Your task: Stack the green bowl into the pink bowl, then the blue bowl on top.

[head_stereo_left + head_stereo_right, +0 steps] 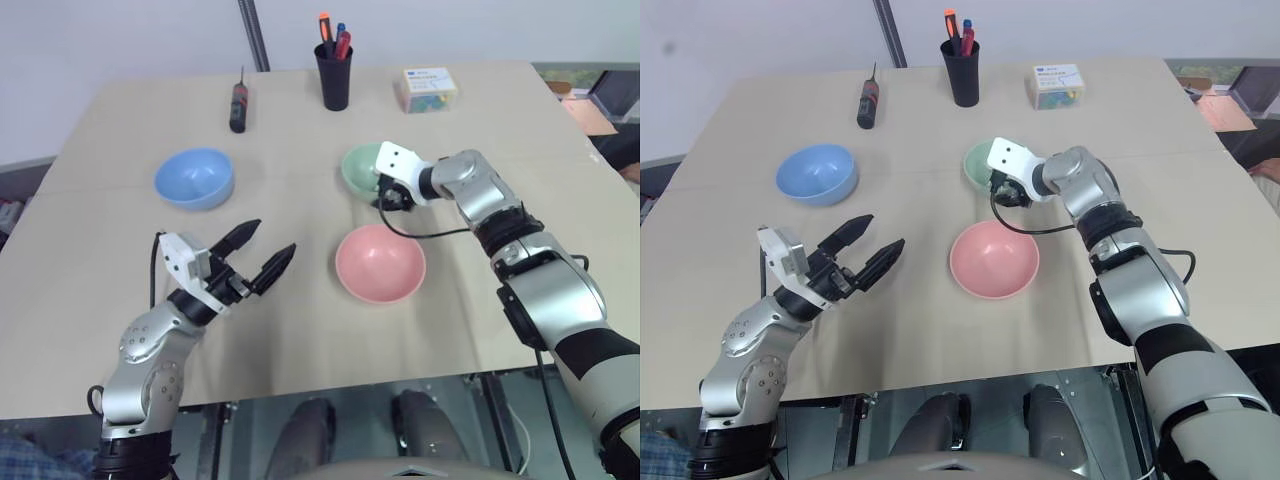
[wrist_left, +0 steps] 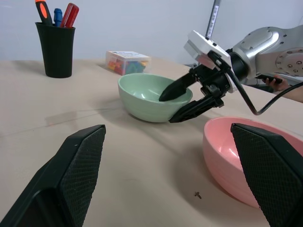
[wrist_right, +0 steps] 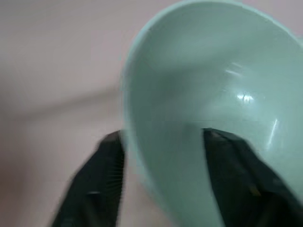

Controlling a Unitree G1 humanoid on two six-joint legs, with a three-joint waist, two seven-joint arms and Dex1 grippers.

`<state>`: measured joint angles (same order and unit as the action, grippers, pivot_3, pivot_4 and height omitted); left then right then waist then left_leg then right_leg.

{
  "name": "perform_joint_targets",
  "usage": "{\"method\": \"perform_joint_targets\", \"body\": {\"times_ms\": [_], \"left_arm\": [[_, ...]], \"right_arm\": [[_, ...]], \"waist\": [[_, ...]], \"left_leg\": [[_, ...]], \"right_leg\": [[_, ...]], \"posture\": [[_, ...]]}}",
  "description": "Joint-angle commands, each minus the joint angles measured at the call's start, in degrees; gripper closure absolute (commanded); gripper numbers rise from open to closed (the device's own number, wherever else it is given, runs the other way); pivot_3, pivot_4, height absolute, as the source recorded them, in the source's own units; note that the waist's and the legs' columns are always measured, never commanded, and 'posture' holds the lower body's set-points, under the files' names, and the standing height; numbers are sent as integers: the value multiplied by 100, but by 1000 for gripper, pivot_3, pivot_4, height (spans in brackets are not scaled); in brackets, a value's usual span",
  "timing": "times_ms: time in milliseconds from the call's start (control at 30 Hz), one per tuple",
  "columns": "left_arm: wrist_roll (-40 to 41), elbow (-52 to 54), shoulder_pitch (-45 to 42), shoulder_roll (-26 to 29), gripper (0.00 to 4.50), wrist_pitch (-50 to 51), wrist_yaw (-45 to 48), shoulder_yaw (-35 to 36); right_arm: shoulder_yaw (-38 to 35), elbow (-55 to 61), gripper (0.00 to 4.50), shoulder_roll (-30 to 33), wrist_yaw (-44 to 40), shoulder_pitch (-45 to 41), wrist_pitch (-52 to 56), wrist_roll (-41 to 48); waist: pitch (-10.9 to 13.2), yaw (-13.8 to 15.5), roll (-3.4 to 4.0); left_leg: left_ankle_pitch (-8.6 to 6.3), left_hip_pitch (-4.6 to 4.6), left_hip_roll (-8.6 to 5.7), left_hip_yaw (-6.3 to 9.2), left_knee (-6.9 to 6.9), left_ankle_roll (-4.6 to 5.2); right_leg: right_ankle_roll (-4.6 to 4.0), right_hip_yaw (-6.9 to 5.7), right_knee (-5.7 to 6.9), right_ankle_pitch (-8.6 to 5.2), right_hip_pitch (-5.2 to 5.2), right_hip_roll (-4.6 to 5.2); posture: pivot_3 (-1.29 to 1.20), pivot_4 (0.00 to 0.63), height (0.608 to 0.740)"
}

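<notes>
Green bowl: thin smooth plastic, likely light, stiff and slippery. It sits on the tabletop just behind the pink bowl; the rim is the place to hold.

Right gripper: fingers astride the near rim, one inside, one outside, closing.

Left gripper: fingers spread, empty.

Blue bowl: well apart, left.

Tabletop: pale, matte, level. White wall behind.
</notes>
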<state>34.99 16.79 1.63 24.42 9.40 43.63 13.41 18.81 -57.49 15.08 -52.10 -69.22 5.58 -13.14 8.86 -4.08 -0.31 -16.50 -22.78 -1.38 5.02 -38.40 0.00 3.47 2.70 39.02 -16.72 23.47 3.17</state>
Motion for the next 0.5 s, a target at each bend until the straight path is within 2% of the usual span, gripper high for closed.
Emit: {"method": "perform_joint_targets", "body": {"times_ms": [33,67,133,333,500], "left_arm": [[9,138,0,16,0,-111,17,47],[10,140,3,15,0,-112,21,44],[17,137,1,15,0,-109,31,39],[25,49,-112,11,0,-139,132,-15],[-3,11,-146,-55,0,-236,195,-61]], "right_arm": [[-46,75,3657,-1,19,-57,-169,-13],[-46,89,3788,1,16,-47,-177,-15],[-52,155,4457,8,-12,-28,-169,-2],[-18,1149,4457,244,-515,316,-188,98],[-97,3370,4457,907,-1545,966,116,535]], "waist": [[0,3,0],[0,4,0],[0,4,0],[0,11,0],[0,29,0]], "left_leg": [[0,0,0,0,0,0],[0,0,0,0,0,0],[0,0,0,0,0,0],[0,0,0,0,0,0],[0,-2,-1,2,-1,0]], "right_leg": [[0,0,0,0,0,0],[0,0,0,0,0,0],[0,0,0,0,0,0],[0,0,0,0,0,0],[0,-2,-2,0,0,3]], "posture": [[0,150,740],[0,150,740],[0,150,740],[0,150,740],[0,150,740]]}}
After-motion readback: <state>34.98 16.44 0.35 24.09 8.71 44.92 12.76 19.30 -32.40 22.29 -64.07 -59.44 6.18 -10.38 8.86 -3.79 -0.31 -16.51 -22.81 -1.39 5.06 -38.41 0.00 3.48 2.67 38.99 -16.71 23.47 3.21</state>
